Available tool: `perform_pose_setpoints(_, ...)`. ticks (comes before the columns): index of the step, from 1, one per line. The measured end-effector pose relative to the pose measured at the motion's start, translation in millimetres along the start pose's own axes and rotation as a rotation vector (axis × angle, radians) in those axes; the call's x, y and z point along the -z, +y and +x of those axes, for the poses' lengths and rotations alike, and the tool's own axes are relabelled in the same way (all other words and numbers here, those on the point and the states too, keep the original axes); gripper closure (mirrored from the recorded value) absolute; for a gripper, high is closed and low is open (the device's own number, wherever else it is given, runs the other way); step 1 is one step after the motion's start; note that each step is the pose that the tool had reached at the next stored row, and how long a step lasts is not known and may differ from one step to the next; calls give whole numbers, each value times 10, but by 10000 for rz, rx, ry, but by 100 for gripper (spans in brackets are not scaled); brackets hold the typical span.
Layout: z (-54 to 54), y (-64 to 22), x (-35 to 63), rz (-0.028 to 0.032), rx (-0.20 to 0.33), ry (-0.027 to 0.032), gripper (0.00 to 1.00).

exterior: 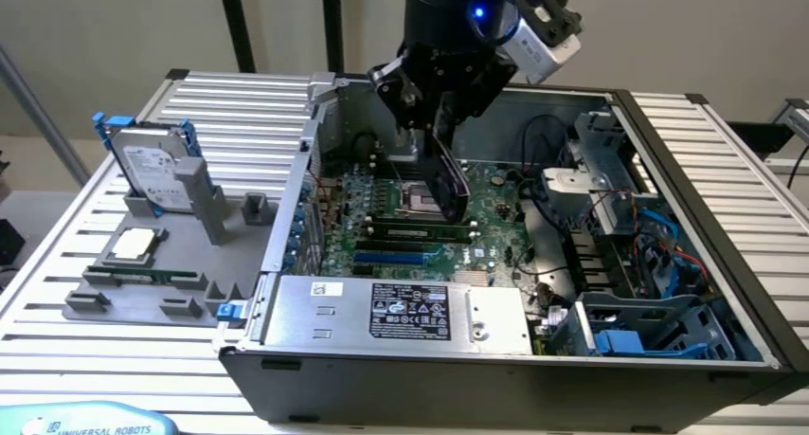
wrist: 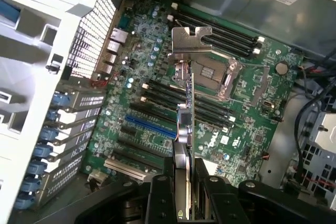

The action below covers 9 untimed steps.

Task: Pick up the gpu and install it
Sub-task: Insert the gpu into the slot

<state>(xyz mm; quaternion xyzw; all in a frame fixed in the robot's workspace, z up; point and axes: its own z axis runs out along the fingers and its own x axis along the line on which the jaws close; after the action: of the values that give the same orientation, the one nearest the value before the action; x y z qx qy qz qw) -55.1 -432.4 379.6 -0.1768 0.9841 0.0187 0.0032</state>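
Near edge of the table (exterior: 76,359), corner on the exterior view's left: a light-blue unit labelled Universal Robots (exterior: 76,421).

Behind it is the open PC case (exterior: 506,383), with the power supply (exterior: 392,312) along its near wall.

On the table beside the case, on the exterior view's left, sits a grey fixture (exterior: 95,304). It carries the memory stick (exterior: 139,274), then the CPU (exterior: 135,245). Further back the hard drive (exterior: 158,174) stands upright in its blue frame.

Inside the case the motherboard (wrist: 252,129) lies flat, with the blue slot (wrist: 149,127) nearer me and the CPU socket (wrist: 212,77) beyond it.

The pincer (wrist: 184,182) is clamped on the gpu (exterior: 440,184). Its fingers (wrist: 157,198) are narrowed onto the card's two flat faces. In the wrist view the card runs edge-on away from the pincer, with the silver bracket (wrist: 191,38) at its far end.

In the exterior view I see the gpu hanging tilted over the middle of the board, around the socket area, not seated in any slot. I can't tell whether its lower end touches the board.
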Motion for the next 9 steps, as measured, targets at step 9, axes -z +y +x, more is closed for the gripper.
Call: perform_pose_setpoints(9, 1, -1, -43, -13, 1629, 36, 73)
